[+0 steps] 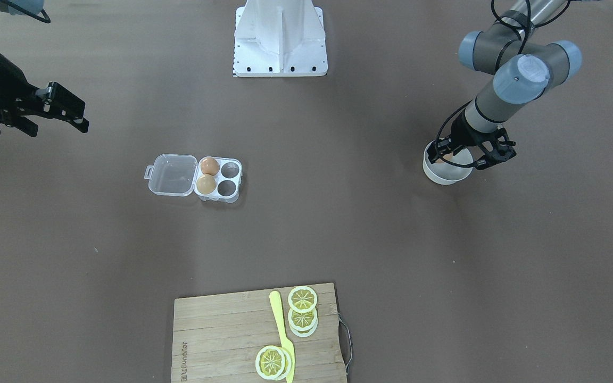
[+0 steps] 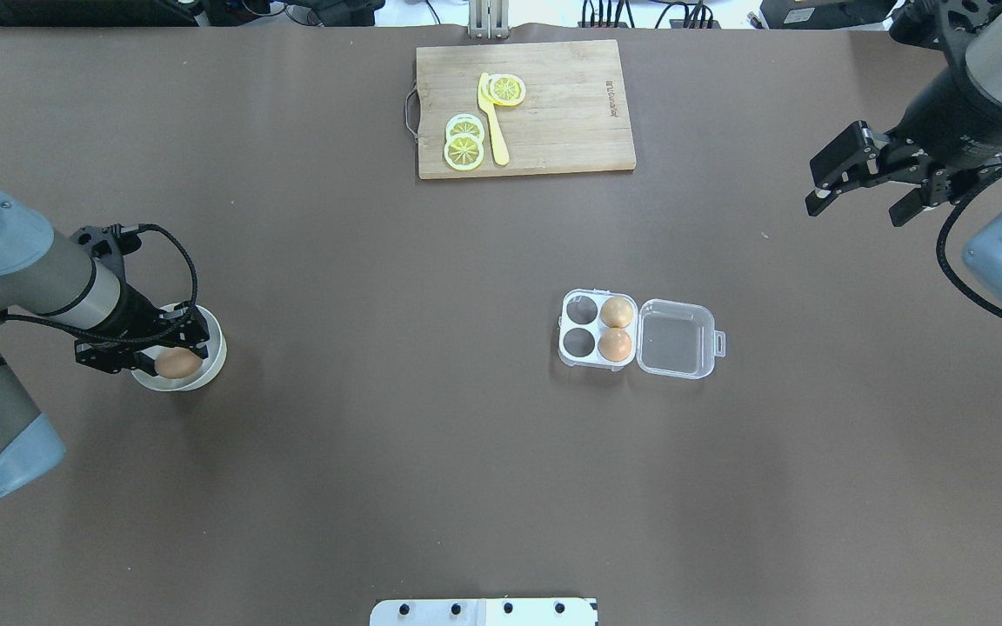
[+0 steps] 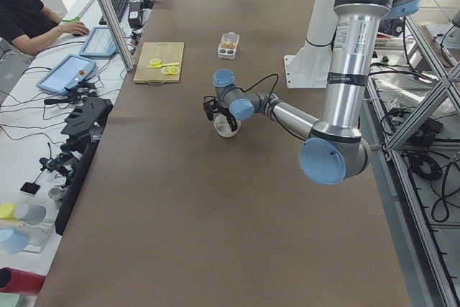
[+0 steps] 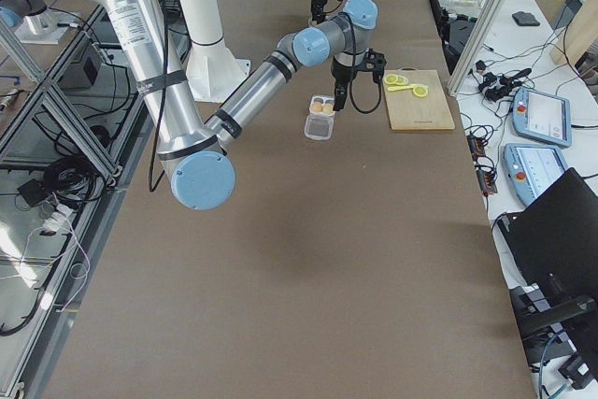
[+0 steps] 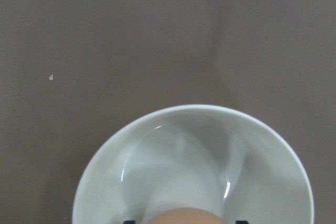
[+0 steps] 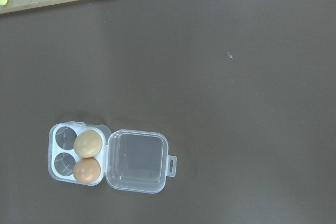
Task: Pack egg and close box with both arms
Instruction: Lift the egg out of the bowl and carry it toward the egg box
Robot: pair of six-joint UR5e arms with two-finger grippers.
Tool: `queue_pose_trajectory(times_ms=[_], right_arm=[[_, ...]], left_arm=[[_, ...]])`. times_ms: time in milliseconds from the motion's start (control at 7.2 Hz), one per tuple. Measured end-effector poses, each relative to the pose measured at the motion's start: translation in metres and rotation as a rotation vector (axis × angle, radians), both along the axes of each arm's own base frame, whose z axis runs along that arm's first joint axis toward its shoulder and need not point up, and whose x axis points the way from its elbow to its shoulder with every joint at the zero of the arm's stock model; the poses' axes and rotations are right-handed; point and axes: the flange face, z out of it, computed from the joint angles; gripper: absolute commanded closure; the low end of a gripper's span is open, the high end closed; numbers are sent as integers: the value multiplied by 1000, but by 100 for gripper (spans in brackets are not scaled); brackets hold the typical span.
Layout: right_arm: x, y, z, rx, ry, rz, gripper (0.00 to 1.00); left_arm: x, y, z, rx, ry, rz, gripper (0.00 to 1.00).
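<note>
The egg (image 2: 175,362) is orange-brown and sits inside a round white bowl (image 2: 216,348) at the table's left. My left gripper (image 2: 146,355) reaches down into the bowl, its fingertips (image 5: 129,222) pressed on both sides of the egg (image 5: 184,216). The box (image 2: 597,329) lies mid-table with its clear lid (image 2: 677,339) folded flat open. Two eggs fill the cells beside the hinge, and the two outer cells are bare. My right gripper (image 2: 853,209) hangs open in the air, far to the right of the box and holding nothing.
A wooden cutting board (image 2: 553,113) with lemon slices and a yellow knife lies at the table's far edge. The white robot base (image 2: 484,611) stands at the near edge. A person (image 3: 29,12) sits at a desk beside the table.
</note>
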Motion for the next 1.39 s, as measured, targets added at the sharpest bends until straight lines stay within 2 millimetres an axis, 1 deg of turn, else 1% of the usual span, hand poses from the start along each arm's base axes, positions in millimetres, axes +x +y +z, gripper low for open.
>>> queue_pose_trajectory(times_ms=[139, 278, 417, 556, 694, 833, 972, 1250, 1389], right_arm=[[0, 0, 0, 0, 0, 0, 0], [1, 1, -1, 3, -2, 0, 0], [1, 2, -3, 7, -4, 0, 0], [1, 3, -3, 8, -4, 0, 0], [1, 3, -3, 8, -4, 0, 0], [1, 3, -4, 8, -4, 0, 0], [2, 3, -4, 9, -5, 0, 0], [2, 3, -4, 9, -7, 0, 0], [1, 3, -4, 9, -7, -1, 0]], left_arm=[[-9, -7, -1, 1, 3, -15, 67], [-21, -15, -5, -4, 14, -31, 74], [-34, -22, -12, -11, 36, -43, 74], [-45, -26, -25, -11, 67, -50, 74], [-50, -28, -38, -3, 91, -55, 74], [-49, -34, -56, 6, 110, -60, 74], [-41, -44, -83, 4, 128, -74, 74], [-15, -65, -147, -41, 177, -129, 74], [5, -71, -178, -67, 205, -149, 74]])
